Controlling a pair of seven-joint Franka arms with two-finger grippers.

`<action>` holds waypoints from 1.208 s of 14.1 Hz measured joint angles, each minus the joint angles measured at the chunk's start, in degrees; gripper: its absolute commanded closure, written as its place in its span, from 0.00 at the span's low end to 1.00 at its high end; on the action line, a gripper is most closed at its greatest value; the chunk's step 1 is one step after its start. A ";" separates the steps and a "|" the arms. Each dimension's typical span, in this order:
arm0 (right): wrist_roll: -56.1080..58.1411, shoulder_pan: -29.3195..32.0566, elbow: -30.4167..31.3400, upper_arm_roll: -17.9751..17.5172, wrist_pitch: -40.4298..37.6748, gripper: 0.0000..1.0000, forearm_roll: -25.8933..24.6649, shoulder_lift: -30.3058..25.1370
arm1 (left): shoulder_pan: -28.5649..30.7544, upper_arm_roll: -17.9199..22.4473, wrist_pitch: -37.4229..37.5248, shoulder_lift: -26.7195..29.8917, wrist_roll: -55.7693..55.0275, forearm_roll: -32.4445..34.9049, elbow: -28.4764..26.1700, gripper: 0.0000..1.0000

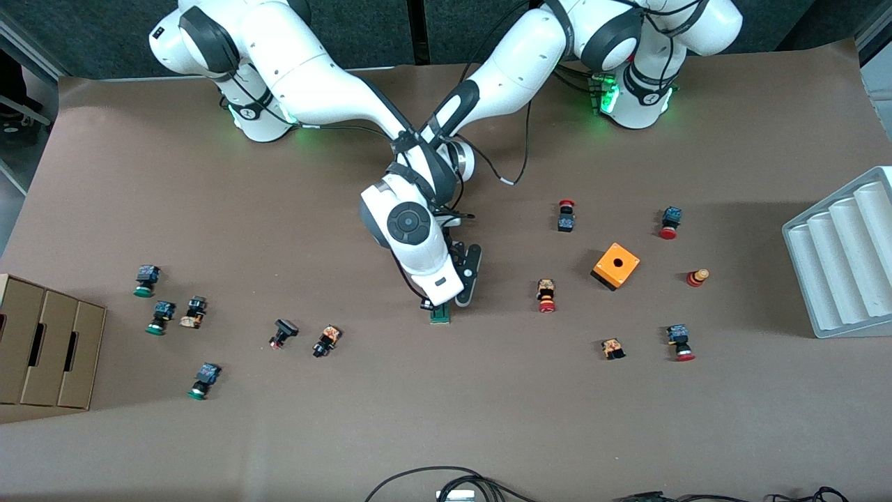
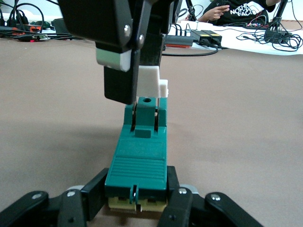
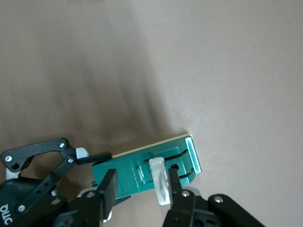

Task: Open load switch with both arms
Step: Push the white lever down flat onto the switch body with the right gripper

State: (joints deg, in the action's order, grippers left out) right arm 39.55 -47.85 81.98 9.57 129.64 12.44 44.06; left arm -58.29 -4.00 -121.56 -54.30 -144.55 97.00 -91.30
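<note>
We see the load switch [image 1: 440,315] lying flat on the brown worktop [image 1: 446,418], and we take it as our landmark. It is a slim green block with a white sliding piece [image 3: 160,183] near one end.

The left end effector [image 2: 136,198] is clenched on the switch, its fingers [image 2: 94,193] pressed against both sides of the end of the green body that lies away from the white piece. The right end effector [image 3: 142,189] is down over the switch from above, and its fingers [image 3: 176,187] are closing on the white piece. Both arms meet above the switch in the front view, the right arm's wrist covering most of it.

Toward the left arm's end of the worktop from the switch, an orange cube [image 1: 616,265] with a hole sits among several red-capped push-buttons [image 1: 546,295]. A grey ribbed tray [image 1: 847,254] lies well apart from the switch at that same end. Toward the right arm's end, green-capped push-buttons [image 1: 160,317] are scattered, and a cardboard box [image 1: 45,348] sits at the worktop's edge.
</note>
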 measured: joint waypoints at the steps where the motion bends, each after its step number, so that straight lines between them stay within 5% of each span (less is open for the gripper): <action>1: -0.01 0.00 0.21 0.00 -0.05 0.52 0.00 -0.22 | 0.00 0.00 0.00 0.00 0.00 0.00 0.00 0.72; 17: -5.81 -0.15 1.70 -1.30 -0.67 0.53 0.00 -1.05 | 0.00 0.00 0.00 0.00 0.00 0.00 0.00 0.72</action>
State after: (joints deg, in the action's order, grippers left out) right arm 33.75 -48.00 83.68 8.28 128.98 12.44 43.00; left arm -58.29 -4.00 -121.56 -54.30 -144.55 96.99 -91.29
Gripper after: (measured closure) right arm 0.524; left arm 0.489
